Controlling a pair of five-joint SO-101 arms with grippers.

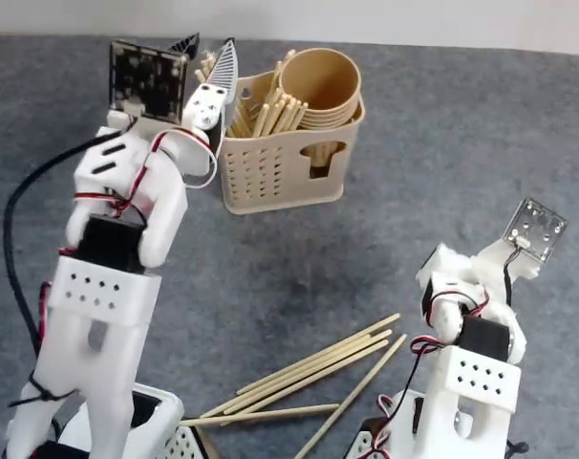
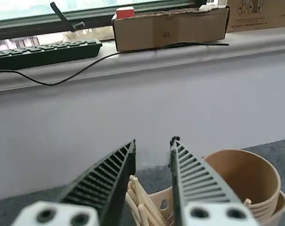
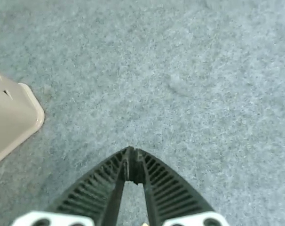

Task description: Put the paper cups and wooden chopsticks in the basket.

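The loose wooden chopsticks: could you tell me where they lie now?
The loose chopsticks lie on the mat in the high view, between the left arm and the right arm, apart from the basket.

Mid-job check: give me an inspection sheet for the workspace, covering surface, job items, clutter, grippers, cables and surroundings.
Surface: grey felt-like table cover.
Job's things: stacked paper cups and chopsticks stand in the beige basket; loose chopsticks lie on the cover between the arm bases.
Clutter: nothing seen.
Grippers: left gripper open, empty, above the basket; right gripper shut, empty, over the cover.
Cables: black cable beside the left arm; red and white wires on the arms.
Surroundings: keyboard and cardboard box on a ledge behind.
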